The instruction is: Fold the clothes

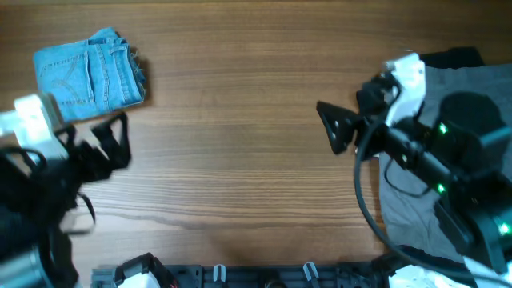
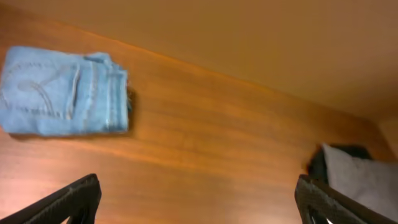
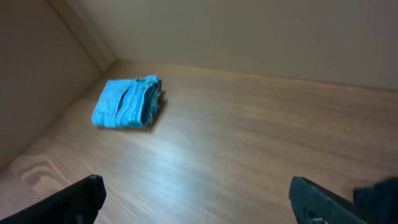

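Observation:
The light-blue denim jeans (image 1: 90, 74) lie folded into a small packet at the table's far left, a stitched back pocket facing up. They also show in the left wrist view (image 2: 62, 93) and the right wrist view (image 3: 127, 102). Grey trousers (image 1: 432, 184) lie in a heap at the right edge under the right arm, with a black piece (image 1: 452, 58) behind them; both show in the left wrist view (image 2: 367, 177). My left gripper (image 1: 112, 142) is open and empty, just in front of the jeans. My right gripper (image 1: 334, 128) is open and empty, left of the grey heap.
The wooden table (image 1: 240, 120) runs between the two arms. A black rail with clips (image 1: 256, 276) lines the front edge. A white piece (image 1: 412, 278) shows at the front right corner.

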Robot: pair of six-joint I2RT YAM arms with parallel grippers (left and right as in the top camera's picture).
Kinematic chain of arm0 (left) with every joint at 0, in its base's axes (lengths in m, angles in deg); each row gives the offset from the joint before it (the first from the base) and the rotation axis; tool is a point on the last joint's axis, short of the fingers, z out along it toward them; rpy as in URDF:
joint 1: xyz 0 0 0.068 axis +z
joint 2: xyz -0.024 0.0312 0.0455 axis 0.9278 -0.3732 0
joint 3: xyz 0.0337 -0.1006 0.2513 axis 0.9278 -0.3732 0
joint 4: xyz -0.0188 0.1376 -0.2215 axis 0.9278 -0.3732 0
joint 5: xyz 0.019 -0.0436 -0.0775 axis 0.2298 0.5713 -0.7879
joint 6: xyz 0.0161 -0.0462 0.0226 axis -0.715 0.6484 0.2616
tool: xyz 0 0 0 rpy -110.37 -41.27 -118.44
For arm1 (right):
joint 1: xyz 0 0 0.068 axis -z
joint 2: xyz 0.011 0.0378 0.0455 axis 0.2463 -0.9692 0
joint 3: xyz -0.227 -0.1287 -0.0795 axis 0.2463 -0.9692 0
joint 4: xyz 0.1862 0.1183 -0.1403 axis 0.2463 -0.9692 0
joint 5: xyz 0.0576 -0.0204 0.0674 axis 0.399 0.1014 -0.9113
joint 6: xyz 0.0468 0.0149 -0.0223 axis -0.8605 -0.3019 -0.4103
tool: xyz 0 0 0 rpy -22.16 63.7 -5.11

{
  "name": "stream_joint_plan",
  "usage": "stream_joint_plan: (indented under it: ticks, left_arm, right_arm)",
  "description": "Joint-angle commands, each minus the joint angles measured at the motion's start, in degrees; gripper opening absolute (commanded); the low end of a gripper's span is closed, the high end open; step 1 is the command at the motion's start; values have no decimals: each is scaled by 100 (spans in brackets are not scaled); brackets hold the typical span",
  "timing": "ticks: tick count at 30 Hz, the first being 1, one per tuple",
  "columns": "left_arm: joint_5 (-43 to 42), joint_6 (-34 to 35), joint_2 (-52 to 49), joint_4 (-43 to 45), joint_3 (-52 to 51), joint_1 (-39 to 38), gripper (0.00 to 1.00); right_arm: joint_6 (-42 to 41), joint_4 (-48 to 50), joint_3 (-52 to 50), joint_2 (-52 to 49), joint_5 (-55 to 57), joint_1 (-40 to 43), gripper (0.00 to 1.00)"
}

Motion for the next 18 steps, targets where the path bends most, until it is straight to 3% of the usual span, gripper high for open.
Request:
stream_joint_plan:
  ticks: [1,4,6,9,11,14,18]
  left_arm:
    - [-90,-149,496,-116,-55,-52,100]
    - [-90,-146,632,-195,-55,-52,100]
    - [-90,-149,629,-192,-55,-52,100]
    - [-90,-149,629,-192,-55,-52,100]
    - [-92,-146,629,-192,-55,-52,100]
    - [-90,-149,629,-192,-55,-52,100]
    - [-90,-149,629,-192,-55,-52,100]
  right_arm:
    - [90,-321,39,120,33,-24,100]
    - [-348,-431,28,15,-24,-24,100]
    - [-1810,-422,28,-155,-59,-24,100]
    - [-1982,-673,28,-420,431,-20,100]
    - [-1488,-343,11,-525,466,-26,100]
    - [787,1504,-710,146,-417,-24,100]
    - [1163,2640,-2754,1792,186,44,100]
